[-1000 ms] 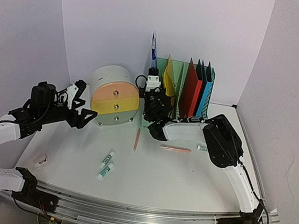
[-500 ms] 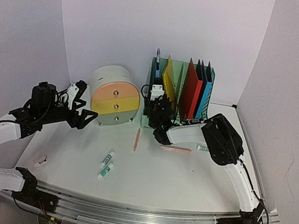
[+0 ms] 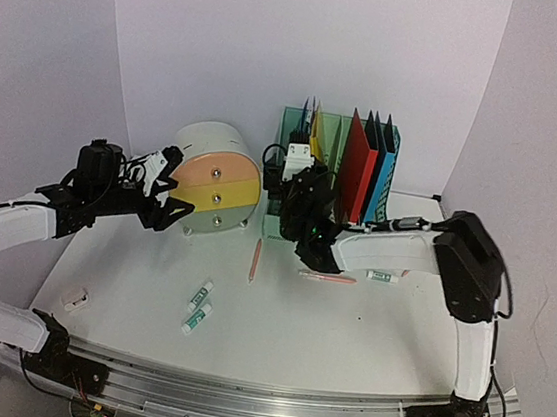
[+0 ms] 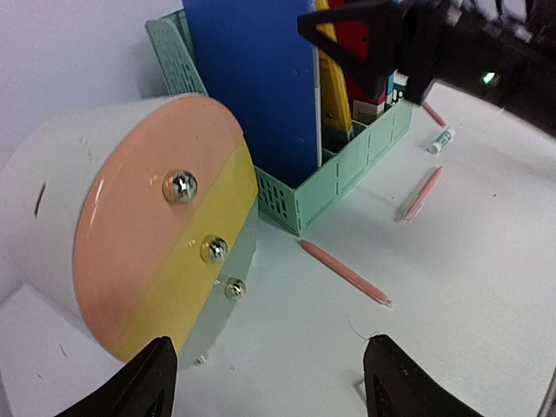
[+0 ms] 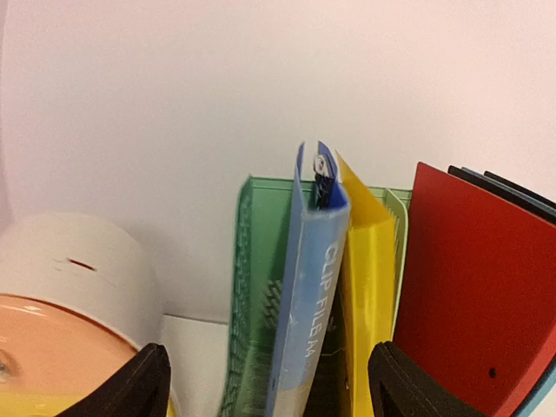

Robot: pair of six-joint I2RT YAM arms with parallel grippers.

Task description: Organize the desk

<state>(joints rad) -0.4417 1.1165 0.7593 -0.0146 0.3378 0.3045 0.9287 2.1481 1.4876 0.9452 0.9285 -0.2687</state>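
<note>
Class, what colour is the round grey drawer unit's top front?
Top front is peach-orange; clearest in left wrist view.

This is a robot test cell staged as an office desk. A flat white worktop (image 3: 285, 330) is boxed in by bare pale lilac walls (image 3: 227, 42). 2 white-and-black robot arms (image 3: 410, 249) are bolted at a silver metal rail (image 3: 267, 400) on its near edge. Stationery sits on it: a mint-green slotted file rack (image 3: 389, 186) of coloured folders (image 3: 356, 167), a round grey drawer unit (image 3: 212, 176), orange pencils (image 3: 254, 260) and white glue sticks (image 3: 200, 295).
</note>
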